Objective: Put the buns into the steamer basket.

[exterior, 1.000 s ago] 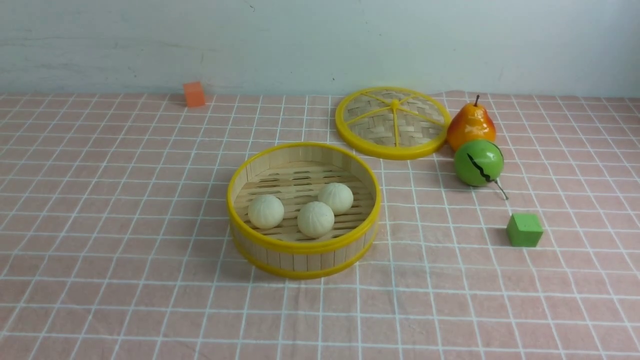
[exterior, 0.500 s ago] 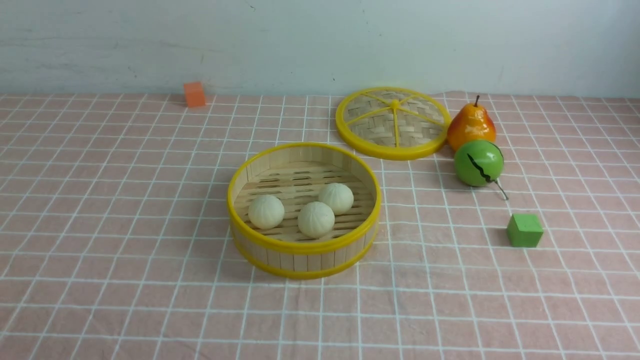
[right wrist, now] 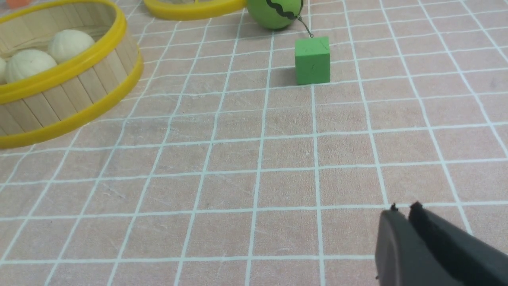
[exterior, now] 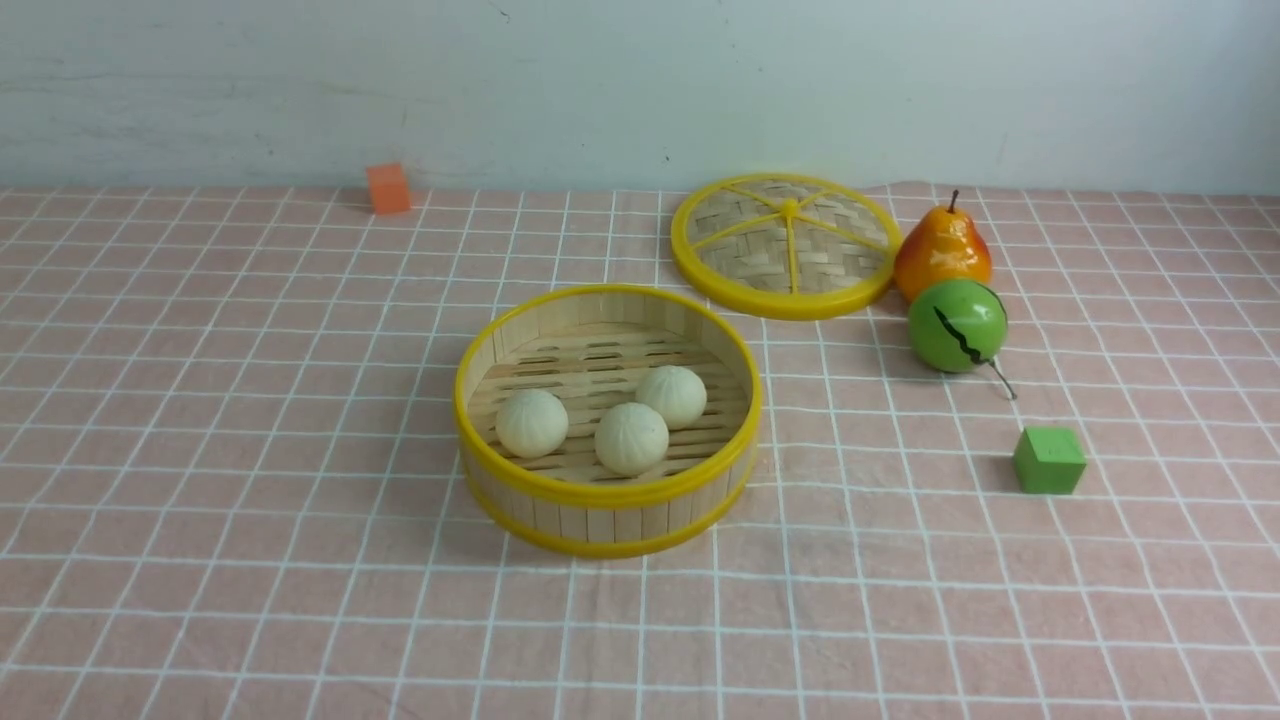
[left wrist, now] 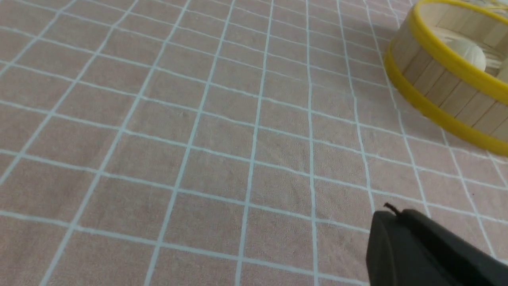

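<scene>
Three cream-white buns (exterior: 532, 423) (exterior: 631, 438) (exterior: 671, 396) lie on the slatted floor of the steamer basket (exterior: 610, 495) in the middle of the checked cloth. Neither arm shows in the front view. In the left wrist view my left gripper (left wrist: 391, 212) is shut and empty, low over bare cloth, well apart from the steamer basket (left wrist: 436, 85), where one bun (left wrist: 470, 55) peeks over the rim. My right gripper (right wrist: 404, 208) has its fingers together with nothing between them, over cloth, away from the basket (right wrist: 67, 99) and its buns (right wrist: 70, 44).
A woven lid (exterior: 787, 245) with yellow spokes lies behind the basket to the right. Beside it are a pear (exterior: 942, 250) and a green ball (exterior: 957, 325). A green cube (exterior: 1048, 460) sits nearer on the right, an orange cube (exterior: 388, 188) by the back wall.
</scene>
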Controlling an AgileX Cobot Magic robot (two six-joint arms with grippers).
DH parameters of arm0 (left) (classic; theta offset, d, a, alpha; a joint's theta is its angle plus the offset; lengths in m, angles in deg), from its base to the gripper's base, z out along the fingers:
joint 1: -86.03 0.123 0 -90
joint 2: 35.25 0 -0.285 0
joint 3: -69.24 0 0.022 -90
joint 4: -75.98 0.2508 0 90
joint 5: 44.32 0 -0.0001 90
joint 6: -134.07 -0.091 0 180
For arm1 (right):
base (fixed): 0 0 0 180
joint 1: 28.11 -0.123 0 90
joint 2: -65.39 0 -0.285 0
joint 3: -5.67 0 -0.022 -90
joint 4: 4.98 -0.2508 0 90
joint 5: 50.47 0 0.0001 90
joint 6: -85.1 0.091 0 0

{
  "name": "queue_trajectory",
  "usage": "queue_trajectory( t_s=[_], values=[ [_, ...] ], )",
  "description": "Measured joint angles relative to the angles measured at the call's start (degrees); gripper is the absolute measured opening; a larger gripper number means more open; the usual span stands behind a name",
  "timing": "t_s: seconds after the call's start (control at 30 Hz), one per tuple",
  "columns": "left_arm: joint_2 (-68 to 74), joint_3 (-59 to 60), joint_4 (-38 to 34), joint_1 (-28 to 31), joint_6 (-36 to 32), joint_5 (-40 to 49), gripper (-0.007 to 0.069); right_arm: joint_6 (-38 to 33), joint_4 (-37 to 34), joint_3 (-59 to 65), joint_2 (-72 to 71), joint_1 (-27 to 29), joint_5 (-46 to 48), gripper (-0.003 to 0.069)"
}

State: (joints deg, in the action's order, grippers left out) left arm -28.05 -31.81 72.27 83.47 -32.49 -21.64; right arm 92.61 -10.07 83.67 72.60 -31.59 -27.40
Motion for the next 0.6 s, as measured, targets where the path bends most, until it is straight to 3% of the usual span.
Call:
queue_trajectory(
  t_s=[0.6],
  values=[
    [0.0,0.0,-0.2,0.0,-0.7,0.3,-0.0013,0.0,0.0,0.0,0.0,0.0,0.0,0.0066]
  ],
)
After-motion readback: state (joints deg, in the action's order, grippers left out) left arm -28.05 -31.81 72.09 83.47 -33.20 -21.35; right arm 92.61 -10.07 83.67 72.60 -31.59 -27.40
